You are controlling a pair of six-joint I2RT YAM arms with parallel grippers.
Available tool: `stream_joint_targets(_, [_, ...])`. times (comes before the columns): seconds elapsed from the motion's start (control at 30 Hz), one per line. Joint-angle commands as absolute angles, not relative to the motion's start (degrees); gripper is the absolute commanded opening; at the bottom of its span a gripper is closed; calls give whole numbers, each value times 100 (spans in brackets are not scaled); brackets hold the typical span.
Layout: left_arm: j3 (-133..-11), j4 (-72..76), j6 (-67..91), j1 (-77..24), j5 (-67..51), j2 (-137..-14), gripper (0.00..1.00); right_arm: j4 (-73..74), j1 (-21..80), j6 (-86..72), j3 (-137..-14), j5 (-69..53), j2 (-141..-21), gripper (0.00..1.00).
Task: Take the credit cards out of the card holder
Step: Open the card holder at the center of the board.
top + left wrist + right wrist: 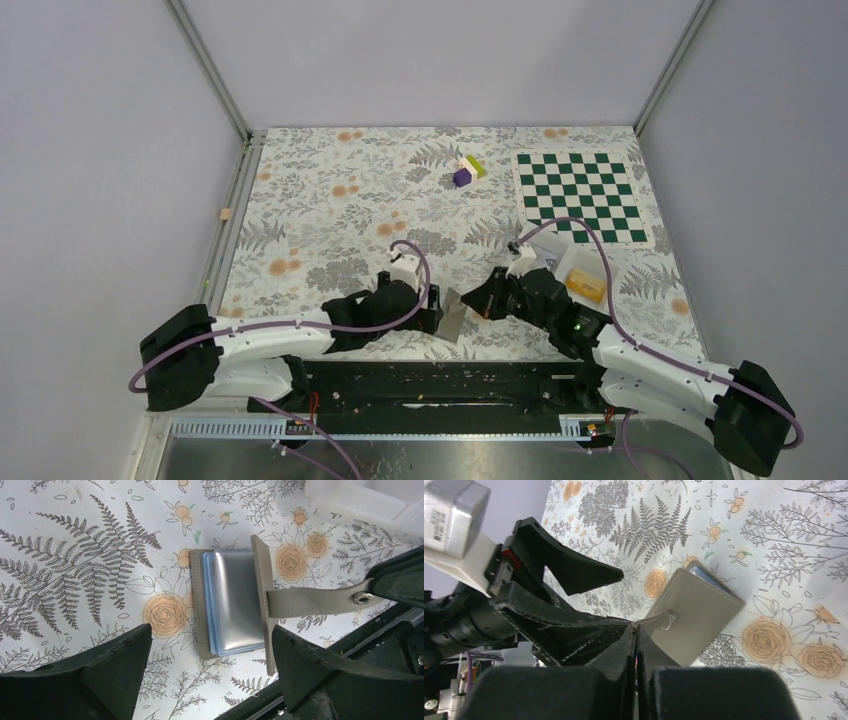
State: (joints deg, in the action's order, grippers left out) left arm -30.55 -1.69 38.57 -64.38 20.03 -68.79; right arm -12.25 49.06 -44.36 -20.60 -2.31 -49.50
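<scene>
While right hand pinches its strap, card holder lying between spread left hand

I could read nothing anywhere. The nearest thing to writing was a small white sticker on the silver block at my left wrist, and its dark marks were too fine to make out. The metal snap on the strap of the card holder showed no stamp I could read.
</scene>
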Motion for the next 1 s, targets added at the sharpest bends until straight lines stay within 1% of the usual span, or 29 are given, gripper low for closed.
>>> stream_joint_targets(0.0, [-3066,-195,3955,-6326,1849,-6582,88,-935,4790,-4222,-1841,102,-4623,0])
stream_joint_targets(0.17, [-3071,-386,4211,-6139,1654,-6576,86,-120,4659,-4226,-1546,784,-4069,0])
stream_joint_targets(0.2, [-3073,-420,4258,-6094,1589,-6615,86,299,4625,-4309,-1536,956,-3978,0])
stream_joint_targets(0.37, [-3180,-548,4417,-5950,1414,-6835,82,1569,4553,-4807,-1670,1472,-3755,0])
stream_joint_targets(0.53, [-3238,-459,4568,-5839,1024,-7074,78,2393,4554,-5070,-1827,1858,-3496,0])
stream_joint_targets(0.63, [-3203,-212,4509,-5836,776,-7074,76,2613,4551,-5094,-1885,1906,-3408,0])
stream_joint_targets(0.77, [-3233,-40,4523,-5816,597,-7082,73,2566,4553,-5095,-1851,1785,-3308,3])
stream_joint_targets(0.97, [-3246,555,4509,-5732,75,-7584,69,2454,4553,-5056,-1800,1702,-3239,2])
